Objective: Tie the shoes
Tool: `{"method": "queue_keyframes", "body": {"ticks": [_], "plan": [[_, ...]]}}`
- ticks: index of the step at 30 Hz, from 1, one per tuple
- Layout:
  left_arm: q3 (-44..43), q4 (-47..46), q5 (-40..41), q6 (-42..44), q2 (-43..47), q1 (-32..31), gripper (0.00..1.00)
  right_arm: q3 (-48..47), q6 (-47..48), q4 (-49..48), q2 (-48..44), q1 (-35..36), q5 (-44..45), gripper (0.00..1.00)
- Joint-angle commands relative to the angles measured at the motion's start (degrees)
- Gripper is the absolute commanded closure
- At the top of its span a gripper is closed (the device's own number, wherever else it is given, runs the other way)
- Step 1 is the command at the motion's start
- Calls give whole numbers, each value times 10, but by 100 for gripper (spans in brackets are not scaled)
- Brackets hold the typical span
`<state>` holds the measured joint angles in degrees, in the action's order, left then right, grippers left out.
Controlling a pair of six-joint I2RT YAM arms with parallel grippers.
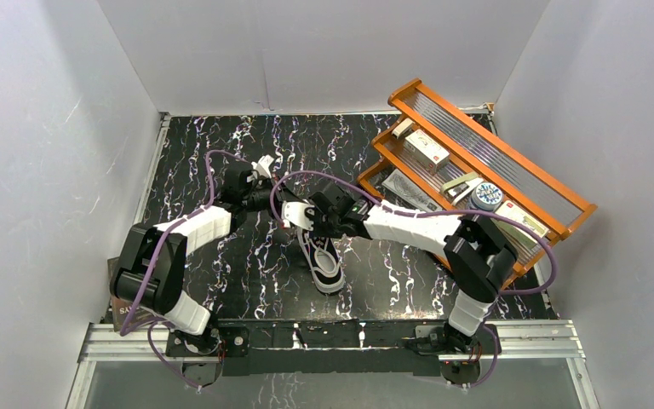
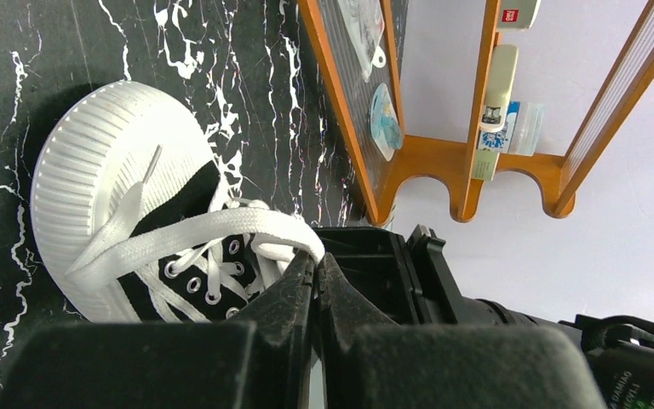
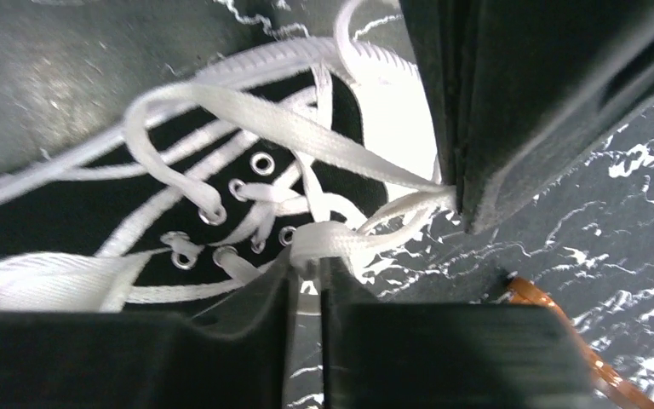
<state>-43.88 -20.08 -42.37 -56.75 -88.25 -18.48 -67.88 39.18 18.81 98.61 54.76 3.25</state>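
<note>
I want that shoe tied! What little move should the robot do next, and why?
Probably draw the left pincer away from the shoe: it is shut on the white lace, which lies loose across the eyelets.

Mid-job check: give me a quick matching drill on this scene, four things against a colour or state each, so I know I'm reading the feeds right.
Things:
1. toe cap
2. shoe upper
3. left gripper
4. rack

Descriptions:
A. shut on a white lace
B. orange-brown wood
C. white, ribbed rubber
D. black canvas

Pairs: 1-C; 2-D; 3-A; 4-B
</note>
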Motion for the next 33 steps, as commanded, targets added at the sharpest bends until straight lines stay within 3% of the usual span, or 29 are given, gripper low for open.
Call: {"method": "queue_keyframes", "body": {"ticks": [1,9,15,18,21,24,26,29,33], "plan": [[-28,41,-9,20,2,3,100,-29,-65,11,-36,3,-67,71],[-21,41,-14,28,-2,3,100,-84,-181,108,-70,3,-170,41],[-22,46,-21,35,-2,3,100,-122,-265,162,-104,-3,-267,30],[-23,55,-23,43,1,3,100,-128,-344,155,-123,-48,-281,28],[-21,70,-21,59,13,3,100,-114,-440,132,-134,-132,-289,30],[-10,71,-19,69,30,3,100,-95,-465,126,-114,-204,-285,36],[-1,69,-18,71,37,3,100,-141,-484,173,-48,-238,-287,49],[7,60,-24,69,40,3,100,-231,-522,263,34,-244,-284,59],[19,32,-28,54,36,3,100,-234,-621,283,93,-236,-297,59]]}}
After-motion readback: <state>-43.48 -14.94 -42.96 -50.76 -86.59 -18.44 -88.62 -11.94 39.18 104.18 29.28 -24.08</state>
